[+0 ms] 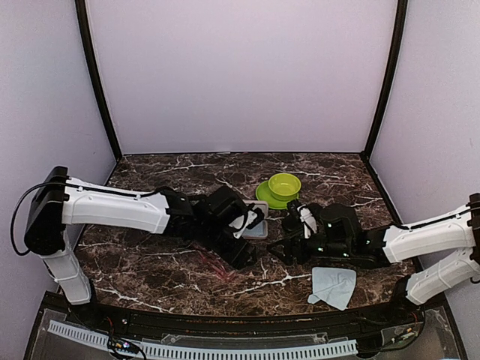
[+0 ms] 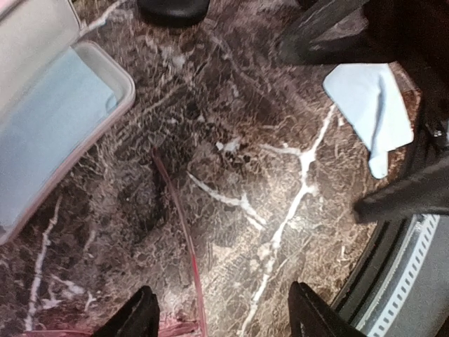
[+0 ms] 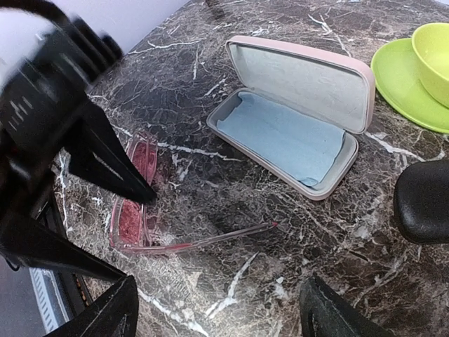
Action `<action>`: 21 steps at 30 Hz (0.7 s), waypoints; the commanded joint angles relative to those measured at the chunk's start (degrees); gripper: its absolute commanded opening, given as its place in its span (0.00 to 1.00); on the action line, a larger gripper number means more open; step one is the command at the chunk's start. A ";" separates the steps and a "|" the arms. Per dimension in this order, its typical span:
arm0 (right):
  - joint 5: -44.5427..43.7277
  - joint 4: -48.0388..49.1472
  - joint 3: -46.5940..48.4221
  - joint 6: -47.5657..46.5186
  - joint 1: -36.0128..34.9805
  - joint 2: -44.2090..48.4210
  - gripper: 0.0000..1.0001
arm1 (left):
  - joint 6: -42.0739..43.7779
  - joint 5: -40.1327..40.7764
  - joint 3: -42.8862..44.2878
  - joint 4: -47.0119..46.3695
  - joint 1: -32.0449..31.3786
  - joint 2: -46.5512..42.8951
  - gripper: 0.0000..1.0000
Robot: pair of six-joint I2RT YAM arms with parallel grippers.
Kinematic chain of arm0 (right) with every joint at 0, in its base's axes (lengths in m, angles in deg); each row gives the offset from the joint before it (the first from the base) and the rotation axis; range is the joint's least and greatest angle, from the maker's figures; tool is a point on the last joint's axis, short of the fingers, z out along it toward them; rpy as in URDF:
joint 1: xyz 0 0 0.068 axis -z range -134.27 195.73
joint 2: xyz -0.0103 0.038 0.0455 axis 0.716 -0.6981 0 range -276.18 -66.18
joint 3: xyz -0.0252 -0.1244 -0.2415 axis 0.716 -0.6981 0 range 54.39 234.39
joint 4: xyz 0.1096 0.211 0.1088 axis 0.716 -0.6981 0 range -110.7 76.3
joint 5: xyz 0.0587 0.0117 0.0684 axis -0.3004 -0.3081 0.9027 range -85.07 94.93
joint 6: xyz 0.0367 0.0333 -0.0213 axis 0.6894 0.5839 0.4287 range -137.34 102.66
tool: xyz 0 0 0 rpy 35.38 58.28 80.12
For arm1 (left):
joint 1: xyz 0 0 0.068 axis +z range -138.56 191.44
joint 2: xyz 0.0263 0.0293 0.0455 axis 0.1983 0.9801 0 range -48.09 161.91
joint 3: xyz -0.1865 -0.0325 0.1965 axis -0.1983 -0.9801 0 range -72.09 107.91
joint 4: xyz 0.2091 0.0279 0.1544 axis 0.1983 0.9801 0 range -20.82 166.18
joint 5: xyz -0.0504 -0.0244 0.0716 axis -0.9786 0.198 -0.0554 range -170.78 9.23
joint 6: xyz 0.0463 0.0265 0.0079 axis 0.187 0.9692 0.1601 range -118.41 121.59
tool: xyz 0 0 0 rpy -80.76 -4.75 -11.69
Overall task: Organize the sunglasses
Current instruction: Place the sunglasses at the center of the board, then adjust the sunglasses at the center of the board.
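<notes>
- The red-pink sunglasses [image 3: 130,219] lay flat on the marble table [image 3: 231,210], one temple swung out towards the open pink case [image 3: 287,133] just beside them.
- The left gripper [image 2: 221,319] hung directly over them with its jaws apart, gripping nothing; the thin pink temple ran up from between its fingers [image 2: 133,319], closer to one than the other.
- From the other side, one finger tip stood right at the frame's upper lens; I could not tell whether it touched.
- The right gripper [image 3: 217,312] was open too, empty, low over the table, near the sunglasses but apart from them.
- A black oval case [image 3: 424,200], a green bowl [image 3: 435,45] and a blue cloth [image 1: 334,286] sat nearby.
</notes>
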State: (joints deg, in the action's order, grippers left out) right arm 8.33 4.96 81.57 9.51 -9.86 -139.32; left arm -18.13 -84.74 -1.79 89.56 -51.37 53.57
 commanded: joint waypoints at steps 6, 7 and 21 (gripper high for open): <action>-2.12 -2.99 -0.66 -2.55 1.13 5.23 0.81 | 22.73 -8.15 -4.55 7.64 7.07 -15.15 0.71; -2.05 -2.46 -1.02 -2.63 1.32 5.55 0.81 | 25.79 -8.92 -4.42 9.17 7.08 -15.32 0.72; 1.70 3.32 -3.52 -2.44 2.32 5.68 0.81 | 55.24 -1.41 -8.94 17.10 7.26 -12.72 0.74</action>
State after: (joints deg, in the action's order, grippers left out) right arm 8.77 3.78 79.27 7.32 -8.14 -134.03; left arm 27.62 -89.16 -9.65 103.44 -44.22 39.48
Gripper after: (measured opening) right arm 0.810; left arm 0.741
